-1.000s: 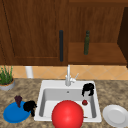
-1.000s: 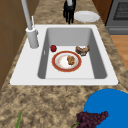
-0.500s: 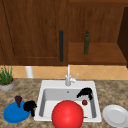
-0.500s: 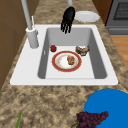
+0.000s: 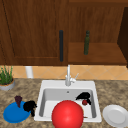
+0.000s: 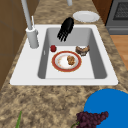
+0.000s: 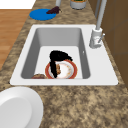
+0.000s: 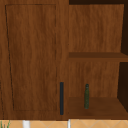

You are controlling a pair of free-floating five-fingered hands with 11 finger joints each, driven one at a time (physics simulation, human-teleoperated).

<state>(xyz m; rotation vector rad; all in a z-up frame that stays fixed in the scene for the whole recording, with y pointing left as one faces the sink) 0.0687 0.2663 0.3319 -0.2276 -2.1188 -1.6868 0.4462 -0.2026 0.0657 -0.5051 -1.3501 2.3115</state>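
Right hand (image 5: 83,96) above red apple (image 5: 85,102), fingers straight (in sink (image 5: 47,86))

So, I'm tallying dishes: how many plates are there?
3: a blue plate left of the sink, a white plate to its right, a red-rimmed plate in the basin.

Front, side cameras share sink (image 5: 44,86); upper faces cabinet (image 8: 32,57).

Speckled brown stone-look counter (image 6: 50,100), smooth matt white sink (image 6: 25,65), grey metal faucet (image 6: 30,27), grained wooden cabinet (image 8: 32,50), glossy red ball (image 5: 67,114), matt black robot hand (image 6: 65,28).
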